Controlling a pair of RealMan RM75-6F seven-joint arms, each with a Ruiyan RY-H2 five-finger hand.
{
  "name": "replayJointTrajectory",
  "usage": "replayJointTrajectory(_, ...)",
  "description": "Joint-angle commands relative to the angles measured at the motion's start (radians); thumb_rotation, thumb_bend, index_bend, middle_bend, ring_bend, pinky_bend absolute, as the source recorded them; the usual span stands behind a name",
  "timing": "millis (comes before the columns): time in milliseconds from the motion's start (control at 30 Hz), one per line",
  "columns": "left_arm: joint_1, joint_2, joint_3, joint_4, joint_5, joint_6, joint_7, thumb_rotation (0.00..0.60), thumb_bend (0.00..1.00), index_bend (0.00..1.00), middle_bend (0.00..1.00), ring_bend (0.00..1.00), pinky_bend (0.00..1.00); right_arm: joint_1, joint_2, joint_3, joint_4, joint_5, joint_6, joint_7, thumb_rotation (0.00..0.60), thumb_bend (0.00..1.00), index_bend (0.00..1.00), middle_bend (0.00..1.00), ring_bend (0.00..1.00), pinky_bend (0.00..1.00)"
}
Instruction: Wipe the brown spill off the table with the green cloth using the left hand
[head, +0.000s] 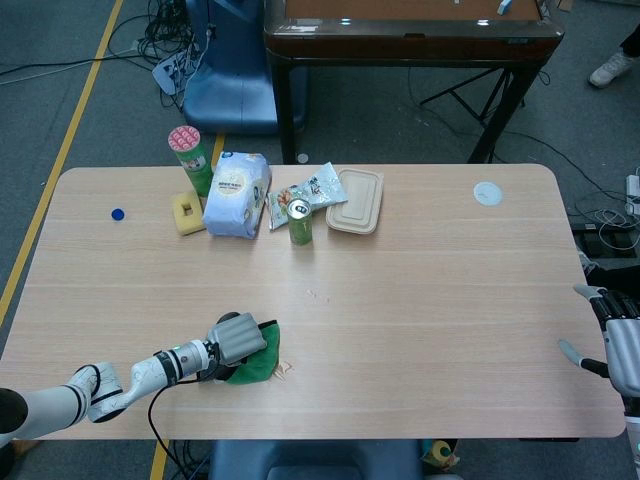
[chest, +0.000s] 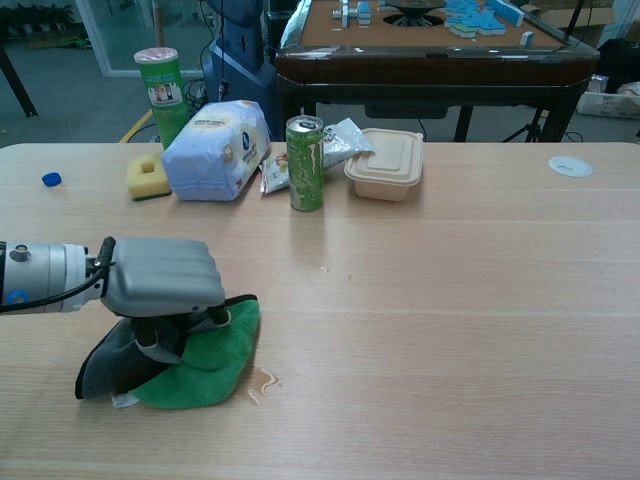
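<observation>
Near the bench (chest: 480, 300) front edge: left hand (chest: 160, 280) pressing down, gripping green cloth (chest: 200, 355); faint brown spill (chest: 262, 383) streaks beside it, wiping unfinished.

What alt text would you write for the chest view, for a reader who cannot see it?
The left robot hand presses a green cloth on a wooden table, with a faint smear just right of the cloth. At the far edge stand a can, tube, sponge, bag and lidded box.
</observation>
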Motion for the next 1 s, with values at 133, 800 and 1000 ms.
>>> replayJointTrajectory(133,-0.005,-0.015,0.009,-0.02,0.015,0.009,-0.001,0.6,0.25,0.65,0.71,0.7,0.98,0.001,0.001,0.0,-0.004,0.0,-0.001,-0.003,0.6,0.23,0.24,0.28,0.23,0.27)
replayJointTrajectory(800,-0.077,-0.142,-0.024,-0.065,0.036,-0.042,0.061,0.6,0.25,0.64,0.71,0.7,0.98,-0.008,0.002,0.001,-0.001,0.009,0.007,0.003,0.6,0.23,0.24,0.28,0.23,0.27)
replayJointTrajectory(1000,-0.068,-0.124,-0.033,-0.037,0.011,-0.04,0.098,0.6,0.25,0.64,0.71,0.7,0.98,-0.009,0.003,0.003,0.004,0.014,0.006,0.008,0.6,0.23,0.24,0.28,0.23,0.27)
